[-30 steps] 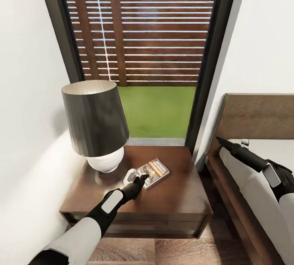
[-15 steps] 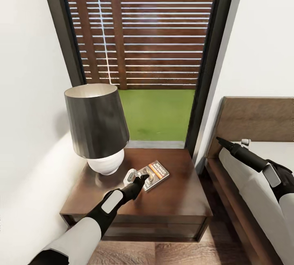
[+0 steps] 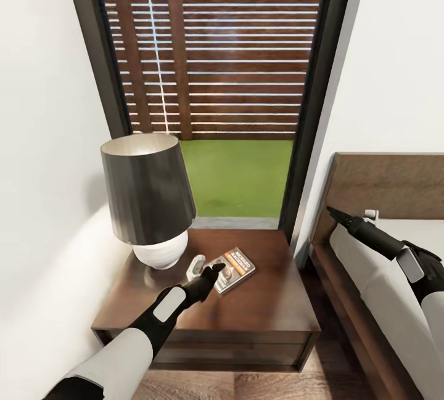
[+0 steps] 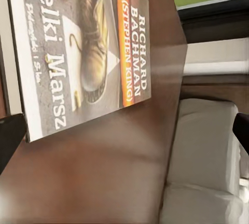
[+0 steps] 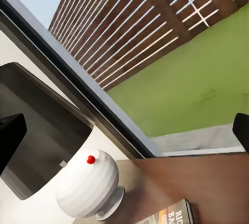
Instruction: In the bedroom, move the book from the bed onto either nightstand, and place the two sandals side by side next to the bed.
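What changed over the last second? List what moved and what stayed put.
The camera tilted up: more sky shows above the fence, and the whole scene sits lower in the picture. That is the view shifting, not the things. The book lies flat on the nightstand beside the lamp, as before. The left gripper stays open just short of the book; the right gripper still hangs over the bed.

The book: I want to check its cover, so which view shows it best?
The left wrist view: the book lies flat on the nightstand, its lettering legible. The head view shows it small beside the left gripper; the right wrist view catches just a corner.
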Motion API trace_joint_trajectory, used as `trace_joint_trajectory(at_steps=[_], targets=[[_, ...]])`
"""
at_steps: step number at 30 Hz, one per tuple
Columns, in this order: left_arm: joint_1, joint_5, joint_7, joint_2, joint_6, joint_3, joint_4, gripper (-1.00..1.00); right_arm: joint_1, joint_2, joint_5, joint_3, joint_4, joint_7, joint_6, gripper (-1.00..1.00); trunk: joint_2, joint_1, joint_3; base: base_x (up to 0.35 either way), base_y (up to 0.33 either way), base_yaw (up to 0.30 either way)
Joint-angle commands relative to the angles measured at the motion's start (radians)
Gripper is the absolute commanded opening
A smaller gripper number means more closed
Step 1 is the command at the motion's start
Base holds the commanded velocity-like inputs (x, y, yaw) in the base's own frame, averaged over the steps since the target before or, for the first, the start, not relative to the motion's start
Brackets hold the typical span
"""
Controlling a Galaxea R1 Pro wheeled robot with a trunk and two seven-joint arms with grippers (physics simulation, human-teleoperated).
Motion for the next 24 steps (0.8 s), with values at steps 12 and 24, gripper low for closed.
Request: trace_joint_trajectory(at_steps=[12, 24], targets=[[-0.001, 0.003, -0.002, 0.0, 0.002, -0.002, 0.001, 1.0, 0.0, 0.0, -0.004, -0.001, 0.0, 0.002, 0.009, 1.0, 0.084, -0.046, 0.037, 0.0, 0.0, 0.0], [-0.001, 0.003, -0.002, 0.0, 0.002, -0.003, 0.001, 1.0, 0.0, 0.0, -0.004, -0.001, 0.0, 0.002, 0.01, 1.0, 0.168, -0.092, 0.074, 0.0, 0.0, 0.0]])
